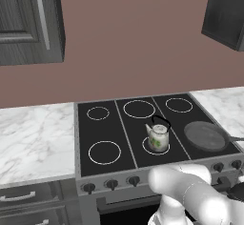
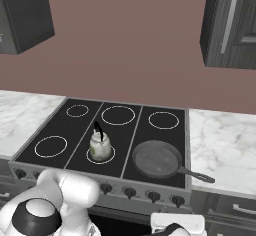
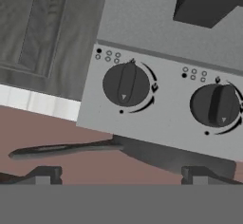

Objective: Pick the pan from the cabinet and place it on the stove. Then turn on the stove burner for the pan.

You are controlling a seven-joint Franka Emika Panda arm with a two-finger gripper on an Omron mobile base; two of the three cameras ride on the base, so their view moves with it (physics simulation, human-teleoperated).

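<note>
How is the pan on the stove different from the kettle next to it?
The pan is dark grey, while the kettle is white with a floral print. The pan is wide and shallow; the kettle is narrower and taller. The pan has a thin straight handle reaching past the cooktop's right edge; the kettle has a black loop handle on top. Both sit on front burners of the stove.

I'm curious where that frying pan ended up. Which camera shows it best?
The right base view: the whole pan with its handle sits on the stove's front-right burner. The left base view cuts its handle off; the hand view catches its underside edge and handle.
</note>
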